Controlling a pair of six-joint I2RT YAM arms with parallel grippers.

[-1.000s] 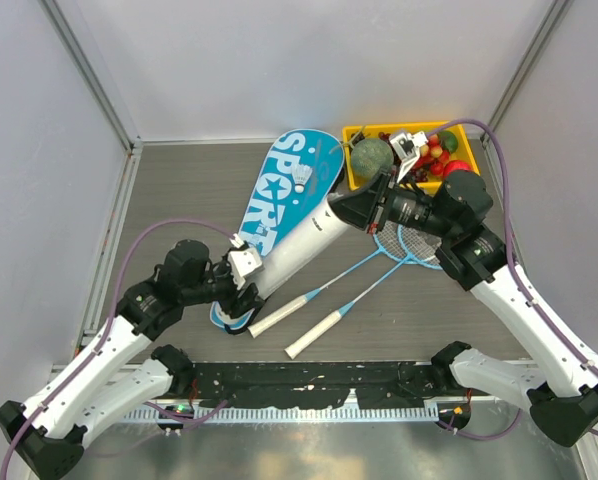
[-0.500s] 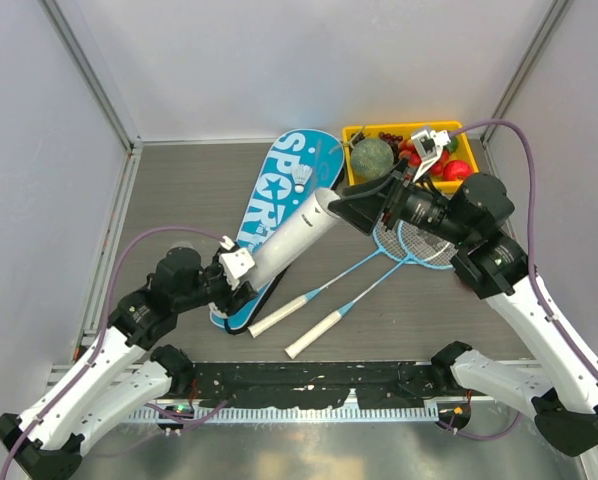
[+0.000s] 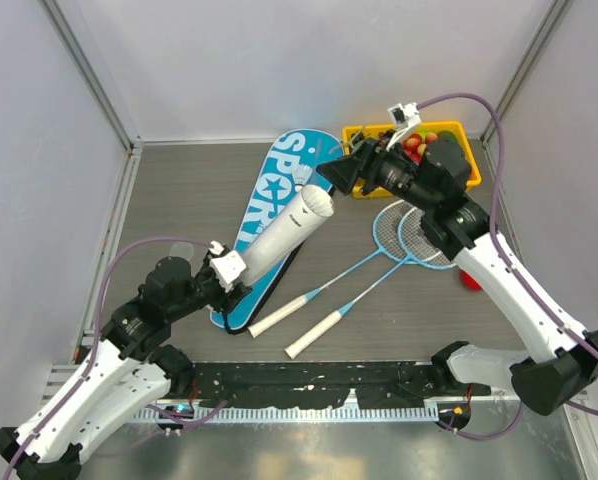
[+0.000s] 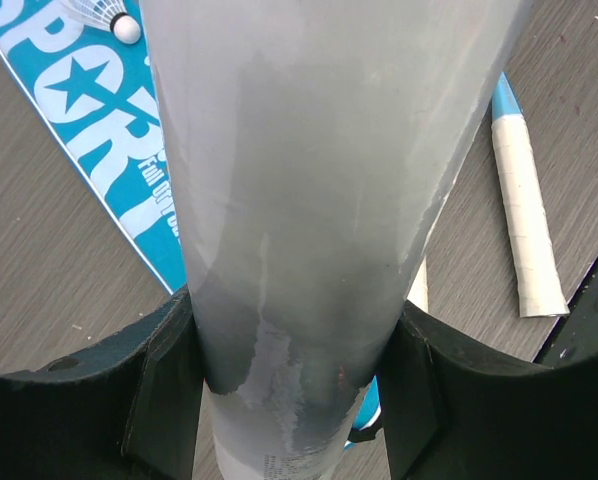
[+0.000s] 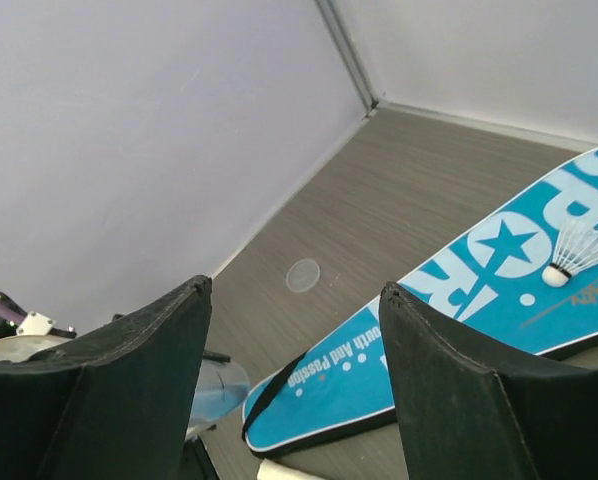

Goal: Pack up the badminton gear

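Observation:
The long white tube (image 3: 279, 236) lies slanted above the blue "SPORT" bag (image 3: 275, 188), its top end free. My left gripper (image 3: 239, 264) is shut on the tube's lower end; in the left wrist view the tube (image 4: 319, 190) fills the space between the jaws of the left gripper (image 4: 294, 305). My right gripper (image 3: 334, 172) hovers open and empty beyond the tube's top, over the bag (image 5: 459, 310); the wrist view shows nothing between the right gripper (image 5: 294, 290) jaws. A white shuttlecock (image 3: 301, 178) (image 5: 579, 250) rests on the bag. Two light-blue rackets (image 3: 404, 232) lie crossed to the right, white handles (image 3: 279, 312) toward me.
A yellow tray (image 3: 462, 128) of fruit stands at the back right, partly behind the right arm. A red round fruit (image 3: 470, 279) lies on the table beside the right forearm. A small clear disc (image 5: 303, 274) sits on the table left of the bag.
My right gripper opened, let go of the tube's top end and pulled back toward the tray. The left arm drew the tube a little to the left.

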